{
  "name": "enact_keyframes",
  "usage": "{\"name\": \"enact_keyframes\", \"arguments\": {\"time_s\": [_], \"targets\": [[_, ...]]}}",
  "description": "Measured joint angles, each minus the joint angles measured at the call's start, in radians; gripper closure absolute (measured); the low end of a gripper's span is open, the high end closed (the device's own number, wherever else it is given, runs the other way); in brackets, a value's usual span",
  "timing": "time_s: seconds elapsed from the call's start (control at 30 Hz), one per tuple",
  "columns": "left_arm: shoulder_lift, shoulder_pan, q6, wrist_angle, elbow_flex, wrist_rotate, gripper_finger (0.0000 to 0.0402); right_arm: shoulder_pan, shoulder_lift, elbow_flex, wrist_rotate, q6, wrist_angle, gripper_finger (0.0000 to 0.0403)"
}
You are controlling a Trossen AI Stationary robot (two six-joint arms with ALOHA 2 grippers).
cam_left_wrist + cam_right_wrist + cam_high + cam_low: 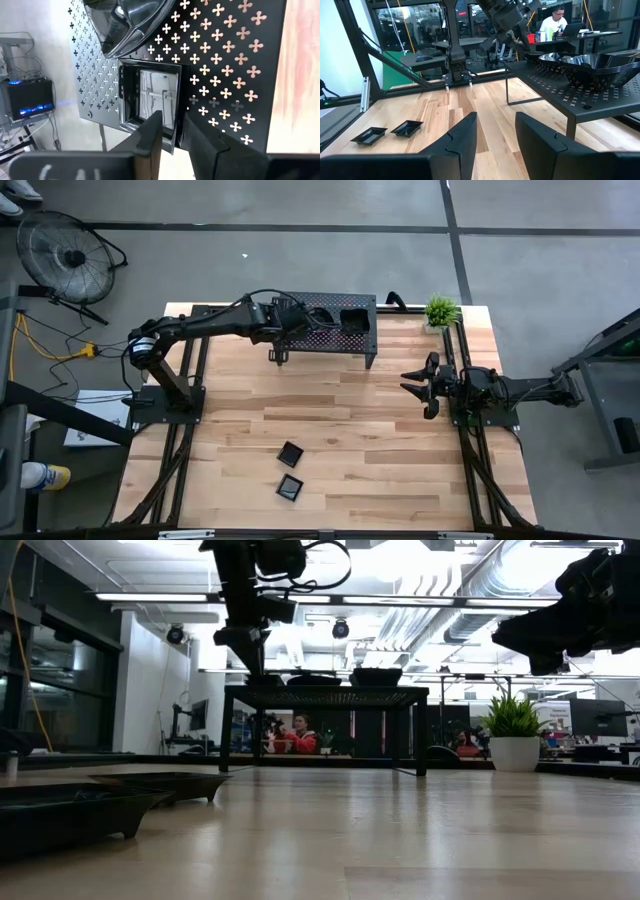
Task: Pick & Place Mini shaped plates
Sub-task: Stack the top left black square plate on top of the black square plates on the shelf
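The left gripper (172,131) sits a little open around a shiny, slippery square plate's (157,95) thin edge on the rack (225,65); grab there gently

Two small glossy black square plates lie flat on the wooden table in the lower middle of the high view, near each other but apart: one (290,452) sits just above the other (289,488), both turned slightly askew. More black plates rest on top of the perforated rack in the upper middle of that view: a square plate (155,102) with a raised rim and shiny flat floor lies level, and close beside it sits a nested stack of curved, ribbed plates (600,65), rims upward.
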Motion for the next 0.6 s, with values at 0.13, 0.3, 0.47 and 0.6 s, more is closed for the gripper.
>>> {"name": "enact_keyframes", "arguments": {"time_s": [0.13,0.3,0.47,0.6], "targets": [[0.0,0.0,0.003,-0.024,0.011,0.025,0.0317,0.0,0.0,0.0,0.0,0.0,0.0,0.0273],[-0.001,-0.009,-0.002,-0.085,0.057,0.048,0.0316,0.0,0.0,0.0,0.0,0.0,0.0,0.0273],[-0.002,-0.038,-0.006,-0.15,0.104,0.051,0.0316,0.0,0.0,0.0,0.0,0.0,0.0,0.0273],[-0.002,-0.055,-0.015,-0.147,0.109,0.009,0.0316,0.0,0.0,0.0,0.0,0.0,0.0,0.0273]]}}
